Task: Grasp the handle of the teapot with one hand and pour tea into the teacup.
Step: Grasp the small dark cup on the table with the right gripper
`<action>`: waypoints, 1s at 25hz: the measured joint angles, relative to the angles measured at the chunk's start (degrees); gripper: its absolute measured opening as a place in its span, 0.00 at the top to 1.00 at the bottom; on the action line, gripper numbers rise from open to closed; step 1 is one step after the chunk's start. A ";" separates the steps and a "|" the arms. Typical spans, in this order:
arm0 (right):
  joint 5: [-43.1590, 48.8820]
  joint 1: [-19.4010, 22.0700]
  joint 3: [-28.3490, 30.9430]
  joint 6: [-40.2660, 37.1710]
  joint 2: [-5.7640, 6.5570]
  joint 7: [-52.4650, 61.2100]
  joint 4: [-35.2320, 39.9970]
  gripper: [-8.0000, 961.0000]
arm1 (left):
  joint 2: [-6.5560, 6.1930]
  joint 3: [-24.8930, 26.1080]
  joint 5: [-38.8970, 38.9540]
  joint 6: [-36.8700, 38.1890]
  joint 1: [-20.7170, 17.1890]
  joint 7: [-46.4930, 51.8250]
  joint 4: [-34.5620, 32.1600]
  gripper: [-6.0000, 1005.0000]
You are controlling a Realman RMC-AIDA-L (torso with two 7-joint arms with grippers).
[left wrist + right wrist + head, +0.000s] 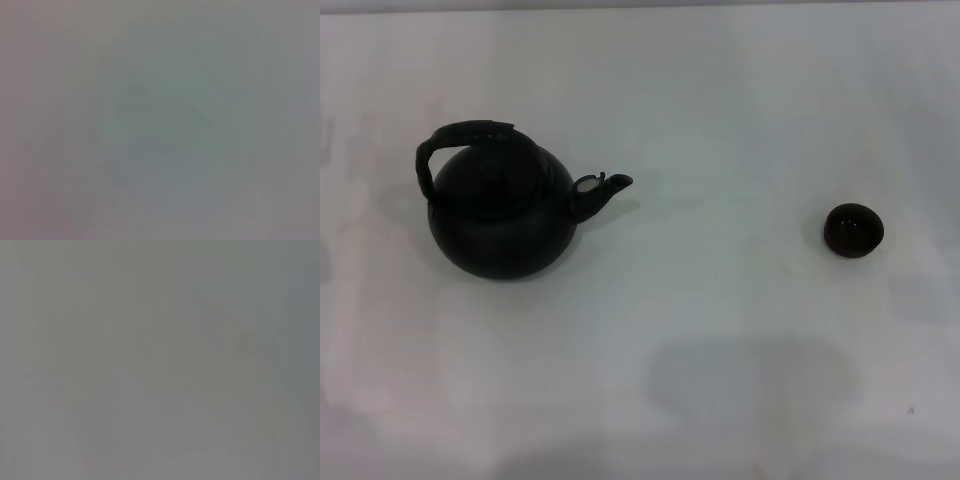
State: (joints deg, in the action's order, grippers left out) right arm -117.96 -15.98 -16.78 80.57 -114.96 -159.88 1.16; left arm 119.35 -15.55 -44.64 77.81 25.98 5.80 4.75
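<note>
In the head view you have the teapot (503, 218) on the left side of the white table (720, 100), standing upright on its base. It is round and matte black, with a small lid knob (492, 170) on top. The handle (460, 140) arches over the lid, rising from the side away from the spout and curving across the top; it looks ridged and wrapped. The spout (600, 192) is short, dark at the tip, and points to the right, toward the teacup (853, 230). You find that cup well apart from the pot, on the right side of the table, at roughly the same depth as the pot's body. It is small, round, dark brown-black and without a handle, and it sits upright with its mouth open upward. Bare tabletop lies between the two. A soft grey shadow (750, 385) lies on the table nearer to you than the gap between pot and cup. Neither arm nor gripper appears in this view, so you cannot tell from here whether the fingers are released or clenched.

In the left wrist view you see only a flat greyish field with faint darker patches. No fingers, pot or cup can be made out.

In the right wrist view you get the same: an even grey surface with vague shading. The right gripper's fingers do not show, and neither task thing is visible.
</note>
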 joint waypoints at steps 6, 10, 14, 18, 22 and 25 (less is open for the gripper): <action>0.02 -0.17 0.13 -1.12 0.00 0.00 0.25 0.13 | -0.06 0.00 -0.01 -0.03 0.26 0.00 -0.03 0.17; 0.02 -0.28 -0.01 -1.67 0.00 0.05 0.38 0.13 | -0.12 0.00 -0.01 -0.03 0.29 0.00 -0.19 0.17; -0.03 -0.30 0.11 -1.44 -0.05 0.28 0.31 0.13 | -0.14 0.00 -0.01 -0.13 0.01 0.00 -0.44 0.17; -0.15 -0.37 0.15 -1.30 -0.08 0.38 0.17 0.13 | -0.19 0.00 -0.03 -0.45 0.03 -0.08 -0.61 0.17; 0.15 -0.83 -0.16 -1.21 -0.14 0.41 0.31 0.13 | -0.24 0.00 -0.17 -1.38 -0.14 -0.18 -0.63 0.17; 0.22 -0.89 -0.23 -0.43 -0.17 0.45 0.07 0.13 | -0.21 0.00 -0.04 -1.40 -0.41 -0.19 -0.63 0.17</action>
State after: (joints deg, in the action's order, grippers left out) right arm -117.74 -16.87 -17.01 80.14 -115.13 -159.43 1.23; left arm 119.14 -15.55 -44.68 76.41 25.57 5.61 4.11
